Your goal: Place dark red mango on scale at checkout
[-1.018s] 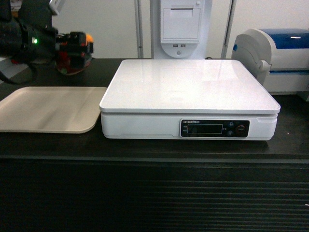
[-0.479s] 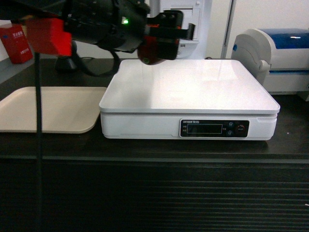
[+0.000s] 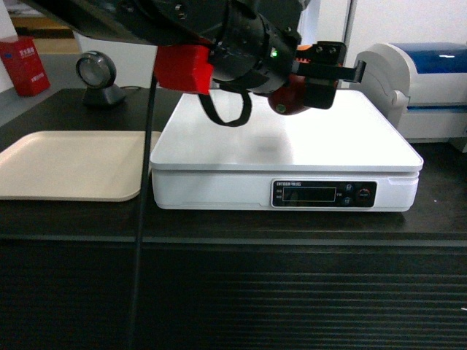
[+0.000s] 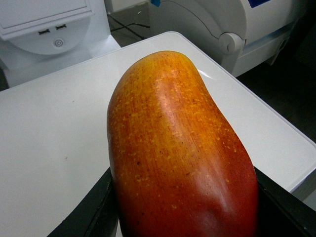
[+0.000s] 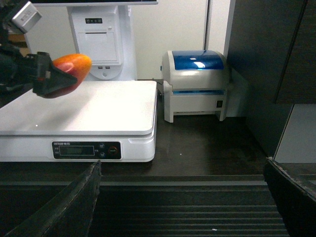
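Left pincer (image 3: 321,73) grips the dark red mango (image 4: 177,148) above the glossy scale (image 3: 284,138).

Dark red mango (image 4: 177,153) skin glossy, finely speckled; scale (image 3: 292,138) top smooth glossy white; beige tray (image 3: 73,164) matt.

The dark red mango (image 3: 286,102) is mostly hidden behind the left claw (image 3: 321,76) in the head view. At 3 o'clock, the label printer (image 3: 419,87) runs off the edge. The scale's display (image 3: 309,195) is unreadable.
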Controlling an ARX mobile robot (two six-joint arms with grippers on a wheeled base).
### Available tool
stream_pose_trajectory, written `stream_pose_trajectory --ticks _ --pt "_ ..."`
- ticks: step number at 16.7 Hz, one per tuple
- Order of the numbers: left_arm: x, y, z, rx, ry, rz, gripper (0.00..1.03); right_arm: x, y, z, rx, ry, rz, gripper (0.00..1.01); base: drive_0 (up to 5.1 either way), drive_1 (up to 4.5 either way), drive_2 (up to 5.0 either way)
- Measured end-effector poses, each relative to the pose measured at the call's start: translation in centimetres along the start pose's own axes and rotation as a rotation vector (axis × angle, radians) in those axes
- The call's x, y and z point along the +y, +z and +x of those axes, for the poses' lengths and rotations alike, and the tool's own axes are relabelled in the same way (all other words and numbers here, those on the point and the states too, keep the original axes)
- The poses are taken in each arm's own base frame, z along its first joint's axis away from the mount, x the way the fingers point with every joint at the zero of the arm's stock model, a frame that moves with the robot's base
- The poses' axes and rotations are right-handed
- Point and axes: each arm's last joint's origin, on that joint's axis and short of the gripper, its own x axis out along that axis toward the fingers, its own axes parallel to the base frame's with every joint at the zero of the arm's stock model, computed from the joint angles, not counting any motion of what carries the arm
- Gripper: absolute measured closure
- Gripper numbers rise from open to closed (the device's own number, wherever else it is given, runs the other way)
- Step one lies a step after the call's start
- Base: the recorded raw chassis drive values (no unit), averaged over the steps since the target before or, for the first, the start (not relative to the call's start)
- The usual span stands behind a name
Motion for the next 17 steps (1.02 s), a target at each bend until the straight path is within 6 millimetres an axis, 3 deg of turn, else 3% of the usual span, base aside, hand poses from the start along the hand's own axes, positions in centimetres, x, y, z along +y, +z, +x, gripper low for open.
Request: stream_pose_trajectory --ticks 2,3,14,17 --pt "-1.9 -0.4 5.3 0.121 0.058 -0.107 0.40 0.0 0.0 0.0 0.000 0.000 0.000 0.03 0.0 0.00 0.0" --pt "-2.0 -0.7 6.0 0.142 0.082 -0.142 0.40 0.0 0.0 0.0 0.000 0.000 0.000 0.03 0.0 0.00 0.0" --pt "-1.4 -0.7 7.0 0.175 0.305 -0.216 0.40 0.0 0.0 0.0 0.000 0.000 0.000 0.03 0.0 0.00 0.0" --pt "-1.4 -1.7 7.1 0.184 0.302 -0.213 0.05 0.0 0.0 0.0 0.000 0.000 0.000 0.03 0.0 0.00 0.0"
